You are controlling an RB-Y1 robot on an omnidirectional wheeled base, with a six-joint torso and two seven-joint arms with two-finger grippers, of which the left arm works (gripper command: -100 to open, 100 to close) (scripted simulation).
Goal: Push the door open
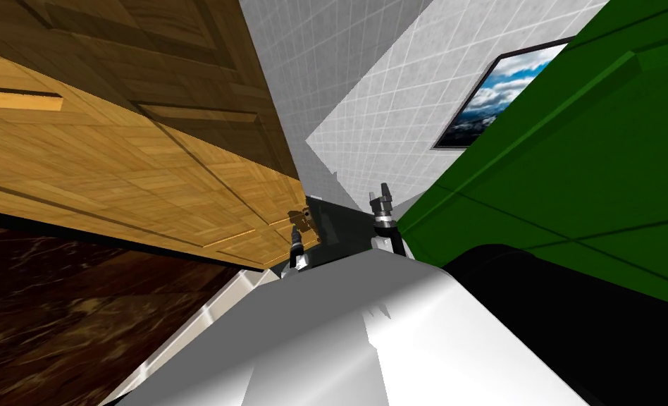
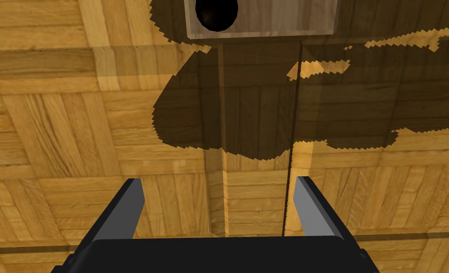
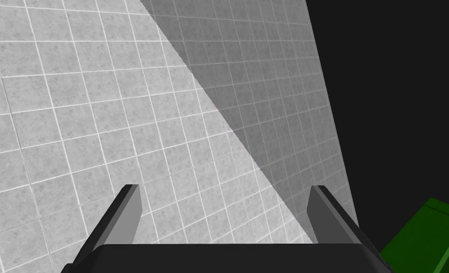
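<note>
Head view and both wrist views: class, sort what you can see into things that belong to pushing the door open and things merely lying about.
Belongs to the job: wooden door; its handle plate; left claw, open, facing the door.
Just about: right claw, open, idle; green panel; framed picture; tiled wall; dark floor.

The wooden door [image 1: 149, 155] stood close before my left gripper [image 2: 217, 181]. A green panelled surface [image 1: 572, 176] walled my right. Between them, room ran toward the tiled wall [image 1: 396, 106].
</note>
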